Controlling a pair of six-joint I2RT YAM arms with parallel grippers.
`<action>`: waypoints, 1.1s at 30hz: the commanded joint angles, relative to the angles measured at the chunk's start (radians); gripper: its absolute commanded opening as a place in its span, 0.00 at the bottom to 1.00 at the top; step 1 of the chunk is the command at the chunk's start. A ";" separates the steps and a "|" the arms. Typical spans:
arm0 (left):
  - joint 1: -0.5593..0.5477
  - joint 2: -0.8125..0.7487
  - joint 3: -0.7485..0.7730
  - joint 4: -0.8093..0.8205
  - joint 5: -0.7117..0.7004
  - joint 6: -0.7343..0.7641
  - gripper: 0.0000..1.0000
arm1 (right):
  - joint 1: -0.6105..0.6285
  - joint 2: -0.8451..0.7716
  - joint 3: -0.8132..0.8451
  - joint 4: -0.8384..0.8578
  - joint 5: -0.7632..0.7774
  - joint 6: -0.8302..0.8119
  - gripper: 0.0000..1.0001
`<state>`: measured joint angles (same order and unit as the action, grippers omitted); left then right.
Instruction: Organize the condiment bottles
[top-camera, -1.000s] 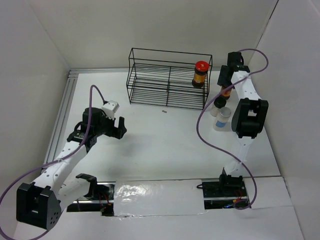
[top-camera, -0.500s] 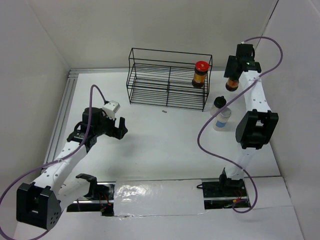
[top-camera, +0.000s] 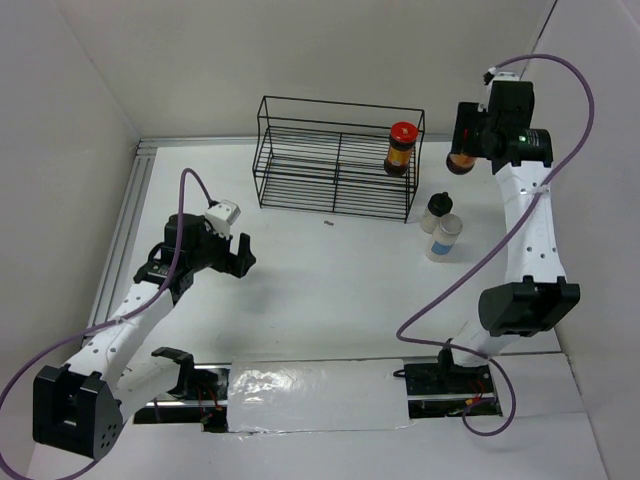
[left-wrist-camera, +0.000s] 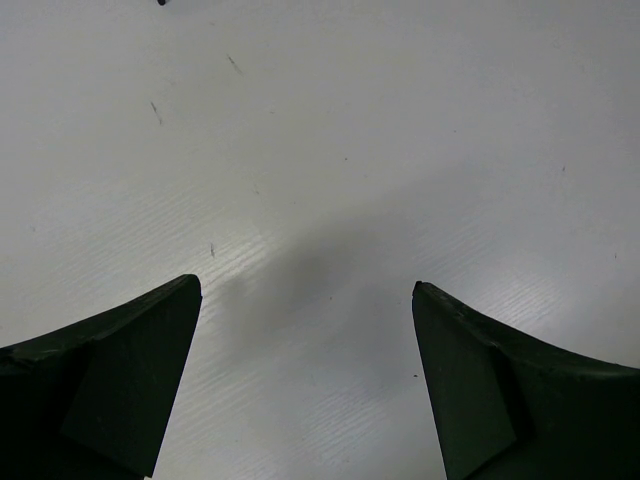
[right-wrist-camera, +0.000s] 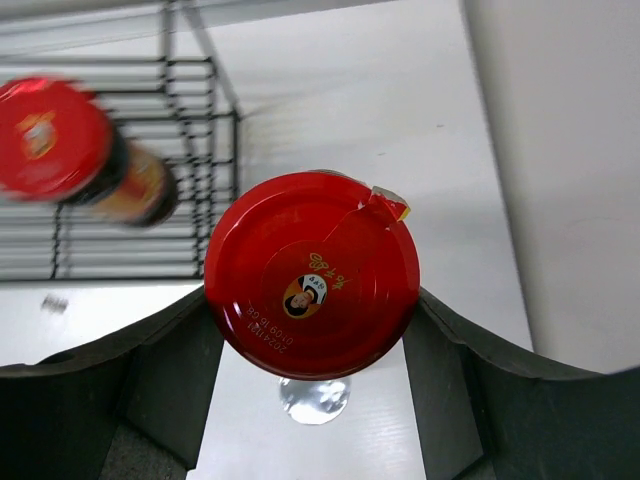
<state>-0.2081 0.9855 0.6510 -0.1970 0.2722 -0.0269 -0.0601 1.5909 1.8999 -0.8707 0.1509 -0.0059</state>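
My right gripper (top-camera: 462, 150) is shut on an amber-brown bottle (top-camera: 460, 161) and holds it in the air right of the black wire rack (top-camera: 337, 158). Its red cap (right-wrist-camera: 312, 275) fills the right wrist view between the fingers (right-wrist-camera: 165, 380). A second amber-brown bottle with a red cap (top-camera: 400, 149) stands in the rack's right end and shows blurred in the right wrist view (right-wrist-camera: 80, 150). The whitish bottle with a black cap (top-camera: 437, 211) and the whitish bottle with a white cap and blue label (top-camera: 444, 237) stand on the table below. My left gripper (top-camera: 240, 256) is open and empty over bare table (left-wrist-camera: 305, 300).
White walls close in the table on the left, back and right. A metal rail (top-camera: 125, 230) runs along the left edge. A small dark speck (top-camera: 328, 223) lies in front of the rack. A foil-covered strip (top-camera: 315, 395) lies between the arm bases.
My right gripper has lifted the amber-brown bottle off the table beside the two whitish bottles and carried it up and back. The left arm has not moved.
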 joint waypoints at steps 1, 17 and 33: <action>-0.002 0.004 0.048 0.034 0.033 0.015 0.99 | 0.054 -0.072 0.027 -0.031 -0.145 -0.081 0.00; -0.011 0.004 0.064 0.007 0.027 0.059 0.99 | 0.448 0.067 0.203 -0.025 -0.416 -0.114 0.00; -0.008 0.001 0.052 0.007 0.030 0.064 0.99 | 0.534 0.328 0.472 0.064 0.072 0.069 0.00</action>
<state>-0.2138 0.9932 0.6750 -0.2092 0.2897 0.0235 0.4774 1.9331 2.3039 -0.9863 0.1528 0.0170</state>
